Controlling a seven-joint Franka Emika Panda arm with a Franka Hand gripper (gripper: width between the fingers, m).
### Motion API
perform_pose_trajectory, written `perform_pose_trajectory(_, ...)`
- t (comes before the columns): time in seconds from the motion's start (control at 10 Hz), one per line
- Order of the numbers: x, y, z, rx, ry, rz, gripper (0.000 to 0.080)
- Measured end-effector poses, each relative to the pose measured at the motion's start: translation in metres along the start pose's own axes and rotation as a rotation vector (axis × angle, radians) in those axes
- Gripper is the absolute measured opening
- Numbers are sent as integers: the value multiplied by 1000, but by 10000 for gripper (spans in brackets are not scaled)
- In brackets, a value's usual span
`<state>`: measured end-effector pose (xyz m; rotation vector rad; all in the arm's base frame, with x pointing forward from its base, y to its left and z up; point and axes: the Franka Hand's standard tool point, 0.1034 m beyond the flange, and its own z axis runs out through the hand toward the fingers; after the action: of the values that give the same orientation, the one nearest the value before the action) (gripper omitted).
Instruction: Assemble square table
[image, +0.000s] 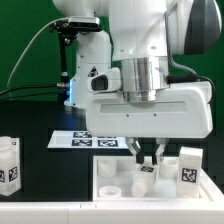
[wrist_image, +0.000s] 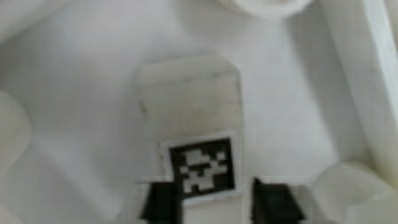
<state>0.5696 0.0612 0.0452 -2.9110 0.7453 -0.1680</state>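
Jaws narrow, empty and opening just above the tagged end of one leg (wrist_image: 192, 110), gripper (wrist_image: 217, 200) over the single square slab (image: 120, 190) on a black table (image: 40, 152) before a green backdrop (image: 25, 50); three legs counted, second leg (image: 10, 165) at the exterior view's left, third leg (image: 190, 167) at its right.

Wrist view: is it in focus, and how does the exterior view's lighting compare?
Wrist view: soft throughout; the leg against the white slab has little contrast, its tag is smeared at the edges, and the fingers are dark blurs. Exterior view: sharper and evenly lit, with bright sheen on the robot body; the marker board stands out on the black table.
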Motion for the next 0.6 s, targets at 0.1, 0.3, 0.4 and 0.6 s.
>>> perform_pose_trajectory(0.1, 1, -1, -1, -7, 11, -65, 327)
perform_pose_trajectory(0.3, 0, -2, 6, -25, -1, -156, 462)
perform_pose_trajectory(0.4, 3, 2, 8, -27, -11, -176, 603)
perform_pose_trajectory(0.6, 7, 10, 13, -30, -3, -162, 635)
